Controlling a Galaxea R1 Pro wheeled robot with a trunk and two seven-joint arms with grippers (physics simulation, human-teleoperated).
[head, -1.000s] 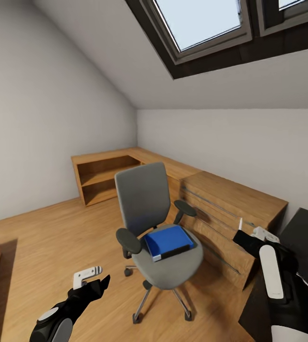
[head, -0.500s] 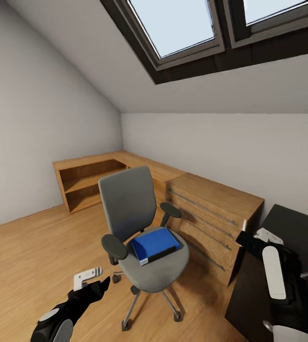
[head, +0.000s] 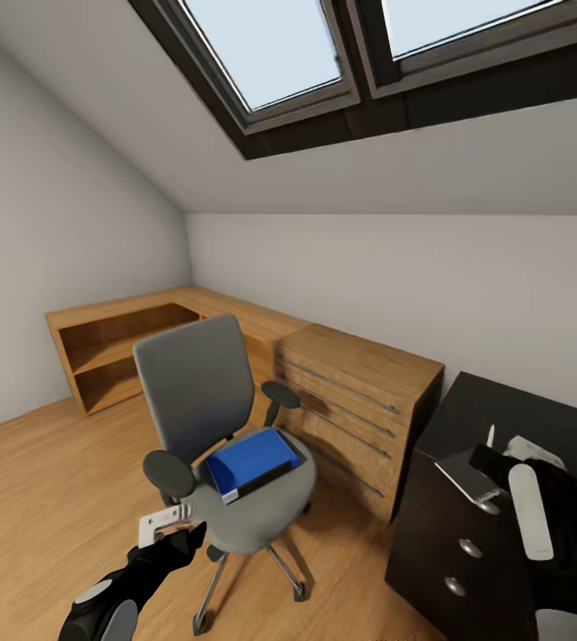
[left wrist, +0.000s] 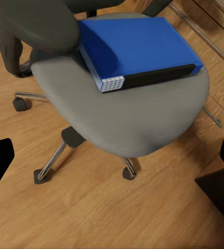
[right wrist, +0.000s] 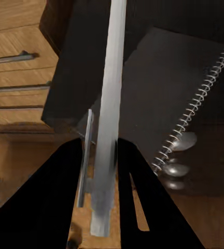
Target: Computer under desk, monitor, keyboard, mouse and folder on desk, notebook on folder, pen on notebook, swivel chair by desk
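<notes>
Two grippers are working at once here: the right gripper (right wrist: 104, 171), at the lower right of the head view, is clamping a slim silver pen (right wrist: 109, 104) between its dark fingers, while the left gripper (head: 166, 525), low and left of centre, is hanging with its jaws spread and nothing between them, just beside the front edge of the swivel chair (head: 201, 392). What I am watching for is the pen: it is being held near one end with most of its length sticking out, so any knock against the black desk (head: 502, 418) at the right edge of the frame could be enough to twist it loose and send it rolling to the wooden floor (head: 48, 481). I would also be worrying about the chair, since it is standing on castors and a nudge from the left arm could be rolling it away with the folder (head: 248, 460) aboard. That folder is lying flat on the grey seat, left of centre in the frame, bright blue with a black spine and a pale label at one end; it is looking thick and rigid. A dark spiral-bound notebook (right wrist: 164, 98) is resting on the desk's corner below the pen, partly overhanging the edge, so a bump there could be tipping it off.
</notes>
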